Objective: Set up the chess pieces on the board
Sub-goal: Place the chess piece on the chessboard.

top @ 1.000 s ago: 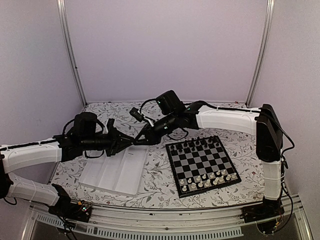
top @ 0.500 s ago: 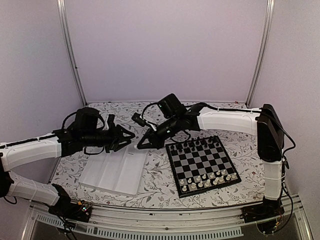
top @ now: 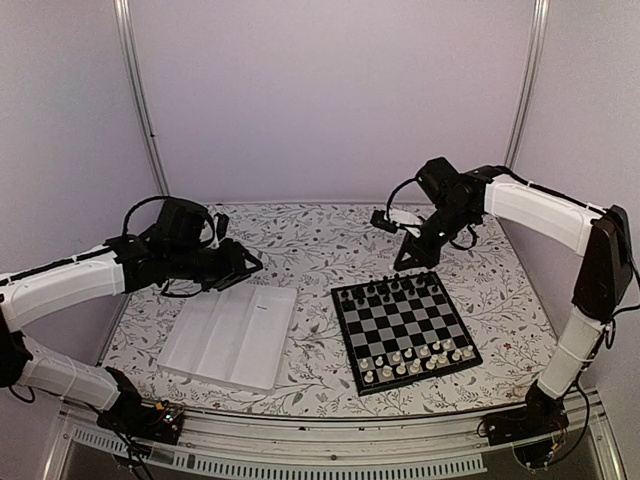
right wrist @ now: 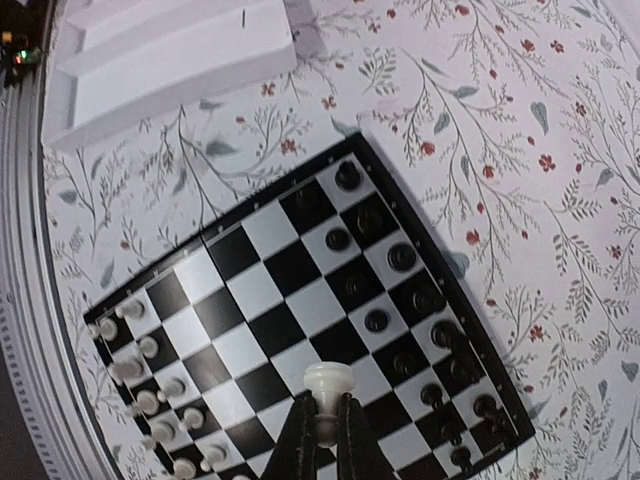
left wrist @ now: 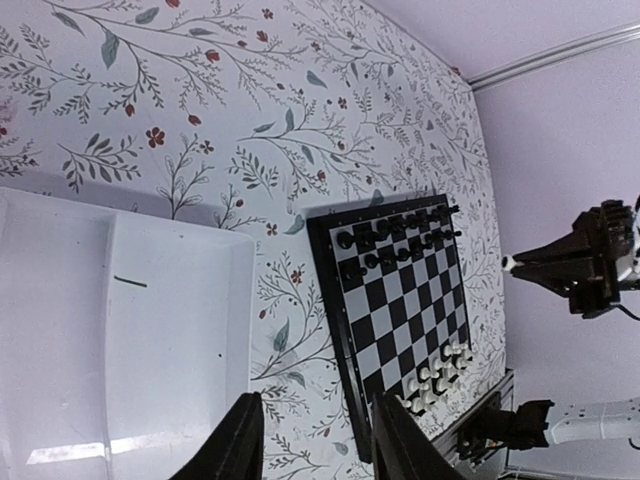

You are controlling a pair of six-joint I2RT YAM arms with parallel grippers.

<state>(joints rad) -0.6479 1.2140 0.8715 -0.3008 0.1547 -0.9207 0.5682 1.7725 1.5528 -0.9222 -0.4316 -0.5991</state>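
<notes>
I see the right jaws clamped on a small cream-white chess piece point(right wrist: 328, 380), hanging above the black-and-grey checked board point(right wrist: 255, 290). The left jaws stand partly open, empty, above the white plastic compartment tray point(left wrist: 170, 330)'s edge.

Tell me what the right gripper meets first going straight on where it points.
Probably the chessboard: the right gripper, shut on a white chess piece, points at its bare middle squares, though depth is unclear.
</notes>
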